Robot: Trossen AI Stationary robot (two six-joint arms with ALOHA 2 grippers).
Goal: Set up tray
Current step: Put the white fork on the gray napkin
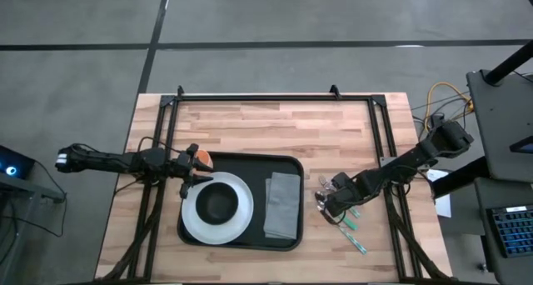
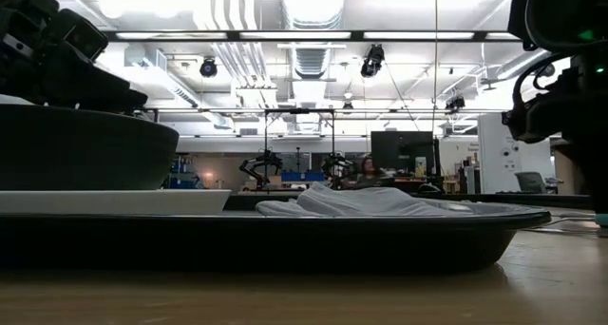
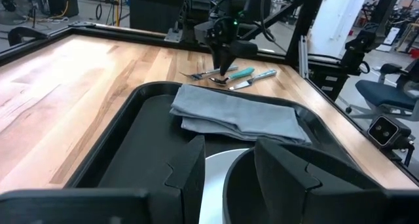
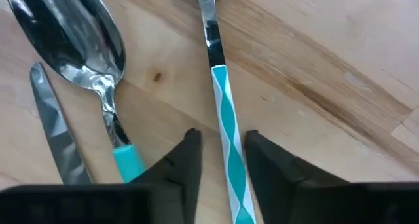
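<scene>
The black tray (image 1: 254, 170) lies on the wooden table and carries a white plate (image 1: 193, 222) with a dark bowl (image 1: 218, 202) on it. A folded grey napkin (image 1: 283, 206) lies beside them. To the tray's right, a spoon (image 4: 72, 40), a knife blade (image 4: 55, 129) and a third piece of cutlery with a teal-and-white striped handle (image 4: 226, 112) lie on the wood. My right gripper (image 4: 222, 152) points down over them, its fingers close on either side of the striped handle. My left gripper (image 1: 190, 170) hovers open over the tray's far left corner. My right gripper comes from above, pointing down, with its fingers (image 4: 186, 158) across the striped handle (image 4: 230, 160), which lies flat on the table. A thin strip of wood shows beside the handle. Whether the fingers touch the handle I cannot tell.
Black frame rails (image 1: 250, 97) run along the table's far edge and down both sides. Bare wood lies between the tray and the far rail. Cables and equipment (image 1: 500, 118) stand off the table's right edge.
</scene>
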